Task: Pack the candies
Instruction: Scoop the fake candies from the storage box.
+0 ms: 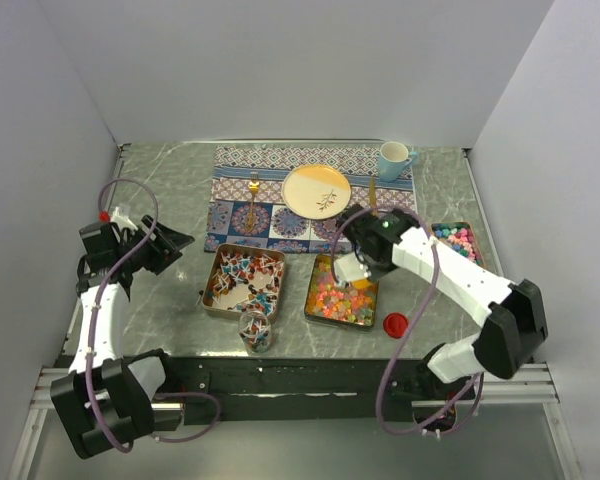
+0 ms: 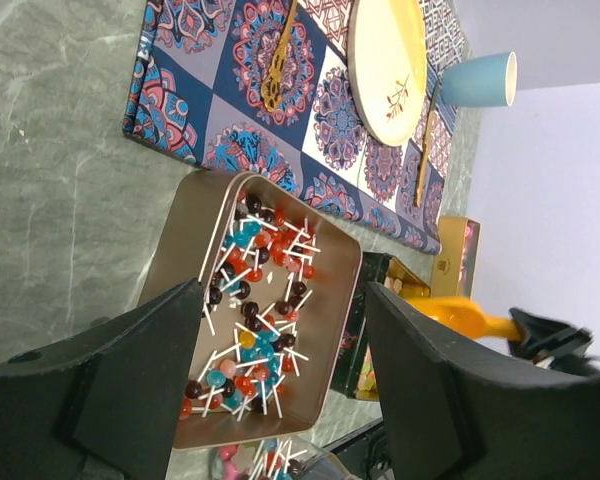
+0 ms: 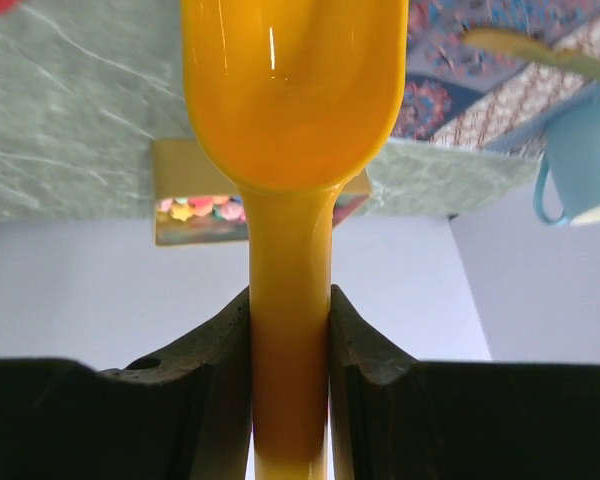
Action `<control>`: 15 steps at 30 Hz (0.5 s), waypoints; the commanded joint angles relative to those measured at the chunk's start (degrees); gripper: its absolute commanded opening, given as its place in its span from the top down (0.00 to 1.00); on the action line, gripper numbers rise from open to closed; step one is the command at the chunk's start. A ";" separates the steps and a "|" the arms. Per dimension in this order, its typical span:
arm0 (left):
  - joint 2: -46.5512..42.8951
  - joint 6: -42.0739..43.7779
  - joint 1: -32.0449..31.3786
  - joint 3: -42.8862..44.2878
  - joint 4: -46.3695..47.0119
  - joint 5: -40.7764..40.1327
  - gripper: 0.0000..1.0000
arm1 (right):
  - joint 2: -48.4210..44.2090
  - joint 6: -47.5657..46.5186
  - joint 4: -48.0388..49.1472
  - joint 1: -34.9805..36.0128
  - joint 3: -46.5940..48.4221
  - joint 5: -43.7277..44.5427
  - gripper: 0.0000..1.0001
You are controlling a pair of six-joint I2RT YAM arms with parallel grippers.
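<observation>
Nearest you, at the front edge of the counter [image 1: 160, 180], a small clear jar [image 1: 255, 331] holds a few lollipops. A red lid [image 1: 396, 323] lies flat off to its right.

Just behind them sit 2 gold tins, close together. The left one, the lollipop tin [image 2: 185, 250], is scattered with white-stick lollipops in red, blue and dark brown. The right one, the candy tin [image 1: 313, 290], holds the candies [image 1: 342, 298], a bright heap of pink, orange, yellow and green beads.

Your right gripper [image 3: 290, 320] hangs over that candy tin, clamped tight on the handle of an orange scoop [image 3: 292, 90]. Whether the scoop bowl carries anything, I cannot tell.

Your left gripper [image 2: 280, 330] is released, jaws wide and empty, hovering above the counter left of the lollipop tin.

Further right, a second tin [image 3: 180, 165] shows more pink and yellow sweets.

At the back, a patterned placemat [image 1: 230, 215] carries a gold fork [image 1: 252, 195], a cream plate [image 1: 305, 185] with a dark sprig motif, a gold knife [image 1: 372, 192] and a light blue mug [image 1: 392, 158].
</observation>
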 commanded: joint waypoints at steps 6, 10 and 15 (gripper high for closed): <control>2.09 -0.53 -0.37 4.51 3.87 1.96 0.29 | 13.96 24.13 -13.41 -21.60 28.36 -5.83 1.00; 5.25 -2.12 -1.07 6.17 6.25 2.75 0.29 | 8.96 29.06 -13.41 -31.62 20.36 -3.83 1.00; 13.58 1.22 -4.23 11.97 5.46 1.96 0.30 | 4.20 31.18 -13.50 -40.41 10.87 1.10 1.00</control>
